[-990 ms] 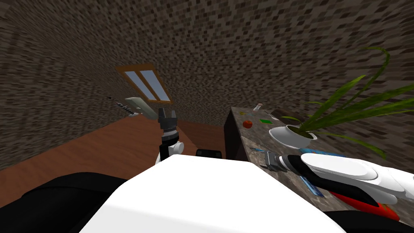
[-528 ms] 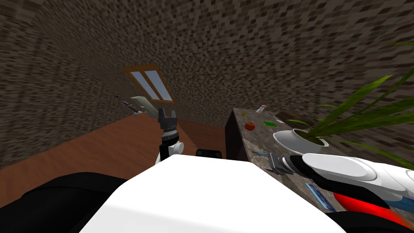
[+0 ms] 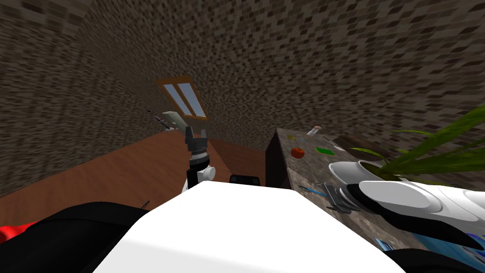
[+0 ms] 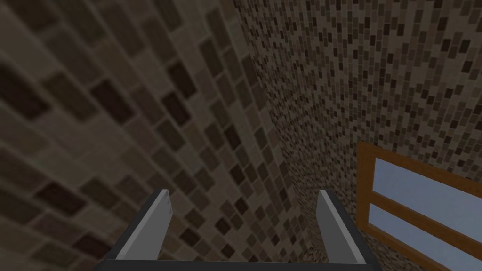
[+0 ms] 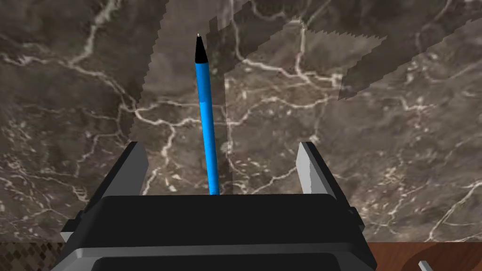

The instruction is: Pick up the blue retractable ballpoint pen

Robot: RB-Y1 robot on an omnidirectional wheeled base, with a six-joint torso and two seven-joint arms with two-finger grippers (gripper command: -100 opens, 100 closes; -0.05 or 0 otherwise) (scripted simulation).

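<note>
- Hovering right end effector (image 5: 221, 149) over the table (image 5: 386, 141), fingers pointing down at the dark marbled top with pale veins.
- Right fingers (image 5: 134, 162) spread wide, nothing pinched; both blades clear of the pen.
- Blue pen (image 5: 207, 127) lies flat on the table, roughly centred in the gap between the 2 fingers. Its near end is hidden behind the dark end effector body, and its black tip points away from the end effector.
- Cannot tell from the wrist view how far above the tabletop the fingertips sit.
- Head view: pen (image 3: 312, 191) shows as a thin blue line near the table's (image 3: 303, 170) near edge, just beside the right end effector (image 3: 330, 196), on its chest side.
- Right forearm reaches in across the table from the right.
- Left end effector (image 3: 195, 135) held up in front of the chest, off the table and well apart from the pen.
- Left end effector (image 4: 242, 197): 2 fingers spread, gripping nothing.
- Other stuff on the table, mostly farther along it than the pen:
- White pot (image 3: 348, 170) with a long-leaved green plant (image 3: 426, 156), just beside the right forearm.
- Red round item (image 3: 297, 152) and a flat green item (image 3: 325, 151) past the pot.
- Small bottle-like item (image 3: 313, 130) near the far end, too small to identify.
- Flat blue item (image 3: 386, 244) near the lower right, partly hidden under the right arm.
- Brown wood floor (image 3: 118, 175) to the left of the table.
</note>
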